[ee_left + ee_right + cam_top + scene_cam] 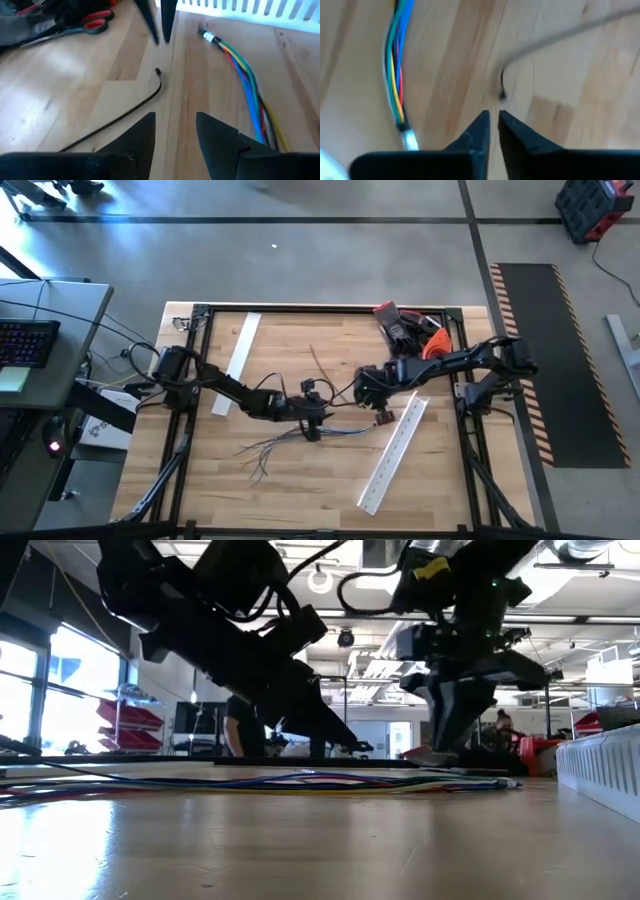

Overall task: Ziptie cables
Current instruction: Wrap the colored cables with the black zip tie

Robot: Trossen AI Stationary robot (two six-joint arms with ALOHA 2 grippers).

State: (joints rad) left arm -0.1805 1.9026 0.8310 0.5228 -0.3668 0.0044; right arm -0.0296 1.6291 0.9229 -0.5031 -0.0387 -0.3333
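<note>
The cables (248,85) are a bundle of coloured wires lying flat on the wooden table, also seen in the high view (345,430) and the low view (300,780), with loose ends fanned out toward the table's left (262,450). A black zip tie (131,106) lies on the wood beside them. My left gripper (175,137) is open and low over the table, the zip tie on one side of it and the cables on the other. My right gripper (493,127) points down just above the zip tie's head (157,72), shut on nothing.
A heap of red, black and orange tools with scissors (92,22) lies at the far right (405,328). One white channel strip (395,450) lies right of the cables' end, another (238,358) at the far left. Bare wood lies toward the near edge.
</note>
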